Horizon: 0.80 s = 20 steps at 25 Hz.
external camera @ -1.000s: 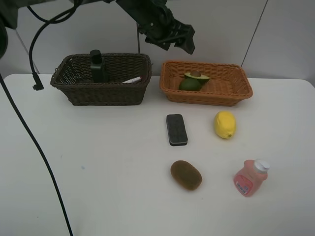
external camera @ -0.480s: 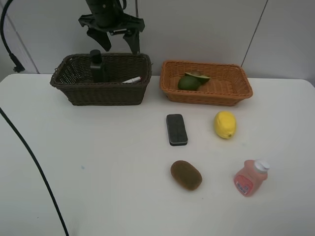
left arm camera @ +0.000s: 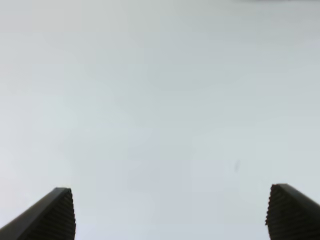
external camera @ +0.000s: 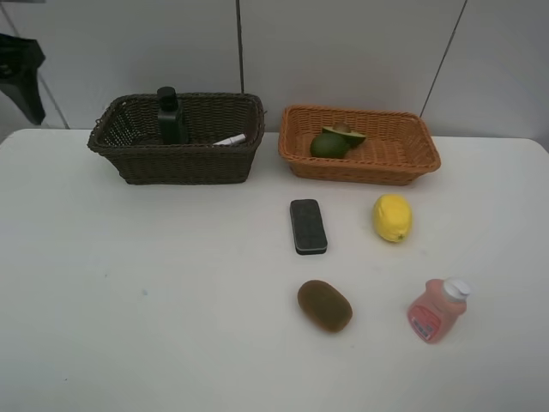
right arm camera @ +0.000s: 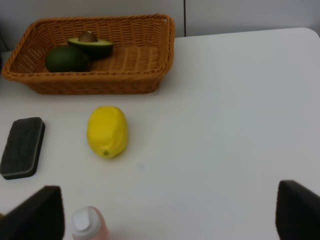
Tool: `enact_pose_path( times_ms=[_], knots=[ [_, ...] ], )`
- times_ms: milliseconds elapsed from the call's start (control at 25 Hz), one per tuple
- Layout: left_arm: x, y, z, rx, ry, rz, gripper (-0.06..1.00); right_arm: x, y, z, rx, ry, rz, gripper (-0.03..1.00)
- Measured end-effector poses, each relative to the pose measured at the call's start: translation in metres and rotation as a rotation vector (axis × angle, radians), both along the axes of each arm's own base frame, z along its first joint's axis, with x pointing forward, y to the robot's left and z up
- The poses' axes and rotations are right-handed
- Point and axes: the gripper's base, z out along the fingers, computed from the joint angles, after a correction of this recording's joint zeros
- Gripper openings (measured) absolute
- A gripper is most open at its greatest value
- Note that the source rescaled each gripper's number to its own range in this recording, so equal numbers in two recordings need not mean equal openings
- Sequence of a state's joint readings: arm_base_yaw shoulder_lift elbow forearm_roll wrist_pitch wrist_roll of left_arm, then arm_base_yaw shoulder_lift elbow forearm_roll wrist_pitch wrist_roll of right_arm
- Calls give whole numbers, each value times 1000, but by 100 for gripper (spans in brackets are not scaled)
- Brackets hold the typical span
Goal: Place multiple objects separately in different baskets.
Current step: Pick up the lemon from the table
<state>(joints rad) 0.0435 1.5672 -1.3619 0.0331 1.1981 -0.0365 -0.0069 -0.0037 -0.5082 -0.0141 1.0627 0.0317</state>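
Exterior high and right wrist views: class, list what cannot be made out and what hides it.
Exterior high: marker partly hidden behind the wall of the dark basket.
Exterior high: pump bottle base hidden by that wall.
Right wrist: pink bottle body cut off by the frame edge.
Exterior high: its label too small to read.

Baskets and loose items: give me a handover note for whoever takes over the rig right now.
Left gripper: open, empty.
Right gripper: open, empty.
Done: green bottle and marker in the dark basket; whole avocado and halved avocado in the orange basket.
To do: eraser, lemon, kiwi and pink bottle lie on the table, outside both baskets.
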Motion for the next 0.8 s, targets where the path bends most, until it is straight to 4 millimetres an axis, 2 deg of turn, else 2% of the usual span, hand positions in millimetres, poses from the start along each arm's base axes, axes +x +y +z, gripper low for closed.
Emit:
enact_pose_path(
  times_ms=[40, 120, 240, 440, 520, 640, 800],
  knots=[
    [-24, 9, 5, 3, -12, 26, 100, 0, 0, 0, 0, 0, 0, 100],
    [-69, 15, 15, 14, -53, 43, 100, 0, 0, 0, 0, 0, 0, 100],
    [-140, 6, 25, 12, -166, 32, 100, 0, 0, 0, 0, 0, 0, 100],
    [-238, -15, 25, -10, -436, -84, 100, 0, 0, 0, 0, 0, 0, 100],
    [-270, -19, 21, -17, -558, -114, 100, 0, 0, 0, 0, 0, 0, 100],
    [-308, -21, 13, -5, -721, -124, 100, 0, 0, 0, 0, 0, 0, 100],
    [-342, -22, 3, 10, -889, -131, 100, 0, 0, 0, 0, 0, 0, 100]
  ],
)
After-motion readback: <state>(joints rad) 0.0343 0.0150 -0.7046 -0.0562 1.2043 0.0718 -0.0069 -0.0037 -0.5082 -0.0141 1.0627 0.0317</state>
